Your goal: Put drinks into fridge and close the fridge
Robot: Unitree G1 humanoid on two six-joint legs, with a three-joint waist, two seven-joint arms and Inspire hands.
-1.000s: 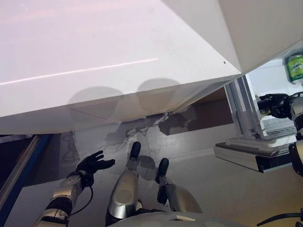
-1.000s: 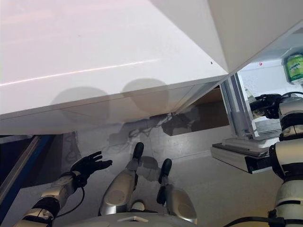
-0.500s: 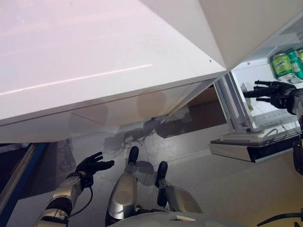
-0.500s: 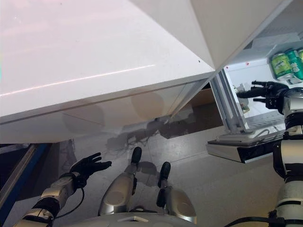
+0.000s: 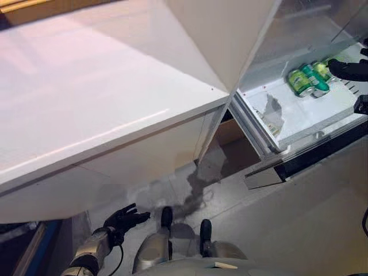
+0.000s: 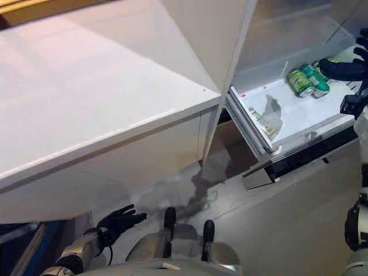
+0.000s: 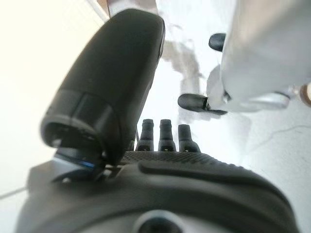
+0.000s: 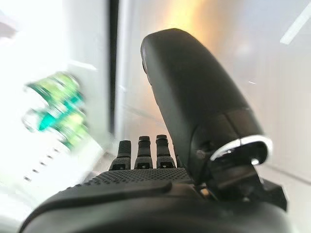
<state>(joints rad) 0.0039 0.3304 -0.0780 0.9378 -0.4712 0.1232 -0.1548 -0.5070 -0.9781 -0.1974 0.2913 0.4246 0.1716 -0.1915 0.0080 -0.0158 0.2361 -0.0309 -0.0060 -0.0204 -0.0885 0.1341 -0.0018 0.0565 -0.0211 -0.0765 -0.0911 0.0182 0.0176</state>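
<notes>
Green drink cans (image 5: 307, 80) lie together on a white shelf (image 5: 293, 112) inside the open fridge at the upper right; they also show as a green blur, the cans (image 8: 56, 109), in the right wrist view. My right hand (image 6: 345, 70) reaches in from the right edge beside the cans, fingers straight, holding nothing. My left hand (image 5: 123, 219) hangs low at the lower left over the floor, fingers spread and empty.
A large white counter top (image 5: 103, 109) fills the left and middle. A white fridge wall panel (image 5: 230, 34) rises between the counter and the fridge interior. A dark lower ledge (image 5: 310, 158) of the fridge juts out over the grey floor (image 5: 299, 230).
The whole picture has shifted as the camera moved, and more of the fridge interior shows. My right hand now shows nearer the cans, at the right edge. The left hand stays low and open.
</notes>
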